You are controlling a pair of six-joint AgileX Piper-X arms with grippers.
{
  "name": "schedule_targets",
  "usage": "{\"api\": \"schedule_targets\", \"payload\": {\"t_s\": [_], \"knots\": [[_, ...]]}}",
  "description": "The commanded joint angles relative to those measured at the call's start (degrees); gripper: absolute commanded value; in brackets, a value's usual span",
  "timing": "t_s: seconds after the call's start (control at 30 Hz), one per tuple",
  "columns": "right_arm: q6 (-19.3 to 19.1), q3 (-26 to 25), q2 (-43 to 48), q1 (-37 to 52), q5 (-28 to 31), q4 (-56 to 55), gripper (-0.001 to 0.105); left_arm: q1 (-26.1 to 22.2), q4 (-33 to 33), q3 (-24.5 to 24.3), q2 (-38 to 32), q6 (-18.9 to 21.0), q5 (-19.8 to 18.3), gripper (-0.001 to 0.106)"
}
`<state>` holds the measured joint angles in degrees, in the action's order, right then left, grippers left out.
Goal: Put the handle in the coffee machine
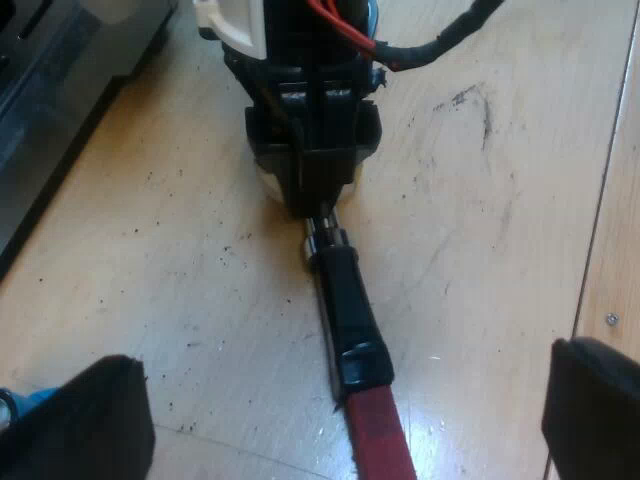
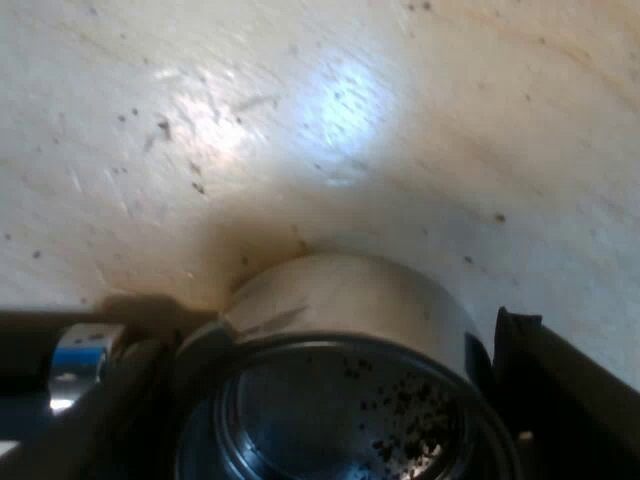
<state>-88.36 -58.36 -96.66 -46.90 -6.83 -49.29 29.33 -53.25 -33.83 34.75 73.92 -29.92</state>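
- The desk, pale scuffed wood, lies under the holder and carries its whole length.
- The espresso machine stands near the holder's basket end, apart from it; the holder is not yet in it.
- The holder looks rigid, heavy at the metal basket and lighter along the handle. Smooth steel may slip, so a squeeze across the basket wall suits.
- The right gripper does that: its fingers clamp the basket from both sides.
- The left gripper hangs over the holder's red end, fingers spread wide, grasping nothing.
- Coffee grounds speckle the basket's inside.
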Motion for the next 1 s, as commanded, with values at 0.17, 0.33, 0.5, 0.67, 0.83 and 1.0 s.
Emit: {"api": "schedule_targets", "payload": {"t_s": [0.17,0.33,0.5,0.67,0.83,1.0], "knots": [[7.29,-0.23,5.17,0.08,0.13,-3.33,0.000,0.00,0.90,-0.27,-0.26,-2.88,-0.68,0.081],[10.43,-0.37,8.29,0.08,0.13,-4.57,0.000,0.00,0.90,-0.27,0.79,-4.04,-0.75,0.081],[11.48,-1.63,10.38,0.08,-0.51,-7.46,0.000,0.00,0.90,-0.27,5.29,-5.46,-0.75,0.081],[12.36,-4.30,10.97,0.08,-2.03,-8.73,0.000,0.00,1.57,-0.27,9.27,-6.04,-0.75,0.081],[13.15,-6.42,11.10,0.08,-4.16,-9.02,0.000,0.00,3.23,-0.27,11.10,-6.60,-0.63,0.081],[13.14,-7.82,11.10,0.08,-5.45,-9.97,0.000,0.00,3.96,-0.27,12.29,-6.58,1.64,0.081]]}}
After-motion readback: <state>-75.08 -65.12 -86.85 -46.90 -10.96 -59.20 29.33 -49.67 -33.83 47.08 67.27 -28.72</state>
